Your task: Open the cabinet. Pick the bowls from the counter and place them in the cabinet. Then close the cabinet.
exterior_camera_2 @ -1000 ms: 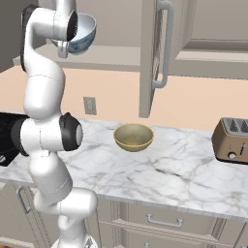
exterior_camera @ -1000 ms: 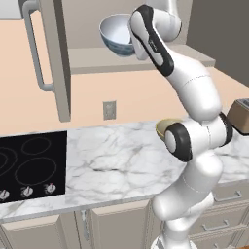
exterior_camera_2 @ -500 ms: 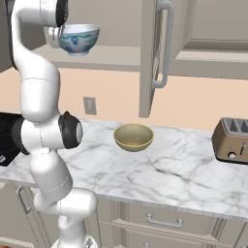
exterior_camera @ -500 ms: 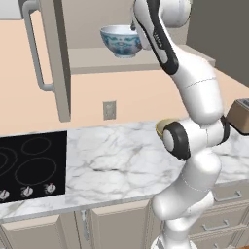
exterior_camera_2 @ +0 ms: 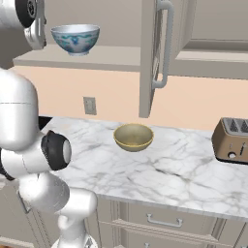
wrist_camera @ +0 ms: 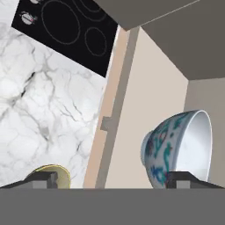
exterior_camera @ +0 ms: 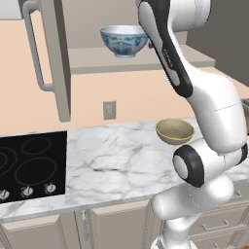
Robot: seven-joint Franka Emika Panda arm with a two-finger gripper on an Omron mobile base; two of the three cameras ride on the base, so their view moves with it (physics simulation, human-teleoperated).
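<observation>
The patterned bowl (exterior_camera: 124, 41) sits upright on the open cabinet's bottom shelf (exterior_camera: 141, 59), at about 12 o'clock in the left base view, with the arm's hand just beside it at its 3 o'clock. In the right base view the same bowl (exterior_camera_2: 75, 38) rests on the shelf with the hand at its 9 o'clock. The gripper (wrist_camera: 112, 179) is spread wide in the hand view: one fingertip (wrist_camera: 184, 178) lies against the bowl's rim side, the other (wrist_camera: 44, 178) is far off near the tan bowl, so nothing is pinched. The tan bowl (exterior_camera: 174, 131) sits on the marble counter (exterior_camera: 112, 155), below the shelf at 5 o'clock from the patterned one. The cabinet door (exterior_camera: 51, 53) hangs open at 9 o'clock, and the cooktop (exterior_camera: 29, 165) lies at 8 o'clock. A toaster (exterior_camera_2: 232, 140) stands at 3 o'clock of the tan bowl.
</observation>
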